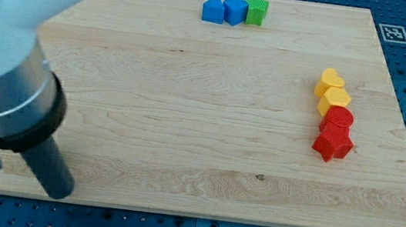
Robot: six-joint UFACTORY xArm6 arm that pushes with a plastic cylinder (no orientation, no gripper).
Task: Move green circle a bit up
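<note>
Only spotted one green block [257,10], looked light, stiff, slidey; figured a bottom-edge nudge from my tip [56,188], jawless, parked far bottom-left.

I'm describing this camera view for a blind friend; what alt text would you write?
A robot arm's dark rod, my tip, rests at the bottom left of a wooden board, far from every block. Two blue blocks and a green block line the top edge; yellow blocks and red blocks stack in a column at right.
</note>
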